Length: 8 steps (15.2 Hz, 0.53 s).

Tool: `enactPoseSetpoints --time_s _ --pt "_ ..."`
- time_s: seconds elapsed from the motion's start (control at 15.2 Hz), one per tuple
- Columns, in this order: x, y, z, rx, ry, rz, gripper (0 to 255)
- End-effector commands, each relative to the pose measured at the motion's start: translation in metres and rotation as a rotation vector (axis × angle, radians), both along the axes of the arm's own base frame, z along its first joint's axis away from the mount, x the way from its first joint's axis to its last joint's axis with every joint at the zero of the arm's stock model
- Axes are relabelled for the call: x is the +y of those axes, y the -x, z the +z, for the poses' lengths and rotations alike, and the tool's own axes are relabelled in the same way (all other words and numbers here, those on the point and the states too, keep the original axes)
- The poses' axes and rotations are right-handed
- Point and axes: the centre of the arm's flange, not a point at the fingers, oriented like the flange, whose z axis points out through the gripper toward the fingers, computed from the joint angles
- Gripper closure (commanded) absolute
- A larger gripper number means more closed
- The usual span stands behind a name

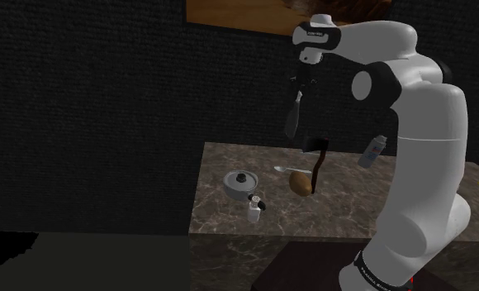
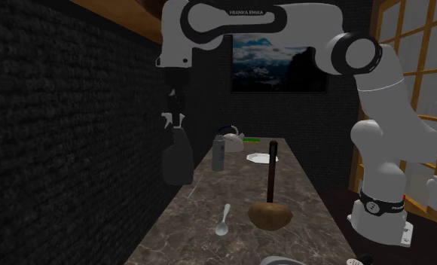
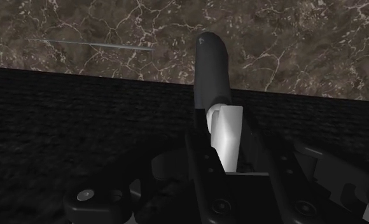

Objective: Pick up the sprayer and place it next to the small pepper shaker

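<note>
My gripper (image 1: 299, 88) is high above the marble counter (image 1: 345, 207), shut on the white trigger head of the sprayer (image 1: 293, 117). The sprayer's dark bottle (image 2: 178, 156) hangs below the gripper (image 2: 175, 105), close to the dark brick wall and well clear of the counter top. In the wrist view both fingers (image 3: 200, 149) clasp the white head, and the dark bottle (image 3: 212, 70) points away from the gripper (image 3: 228, 137) towards the counter's wall edge. The small white pepper shaker (image 1: 253, 209) stands near the counter's corner at the shoulder view's left.
A grey lidded pot (image 1: 240, 182) sits beside the shaker. A brown rounded object, a black-headed tool with a dark upright handle (image 1: 303, 182), a spoon (image 2: 223, 220), a spray can (image 2: 218, 151), a kettle (image 2: 229, 135) and a plate (image 2: 262, 158) are also on the counter. The dark brick wall (image 2: 74, 113) runs along one side.
</note>
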Motion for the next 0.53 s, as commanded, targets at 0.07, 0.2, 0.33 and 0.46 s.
enactPoseSetpoints --time_s 0.07,0.2,0.33,0.46 --pt "0.000 0.001 0.016 0.000 0.000 0.000 255" --pt "0.000 0.001 0.026 0.000 0.000 0.000 255" --pt "0.000 0.001 0.037 0.000 0.000 0.000 255" --pt "0.013 0.003 0.043 0.000 0.000 0.000 255"
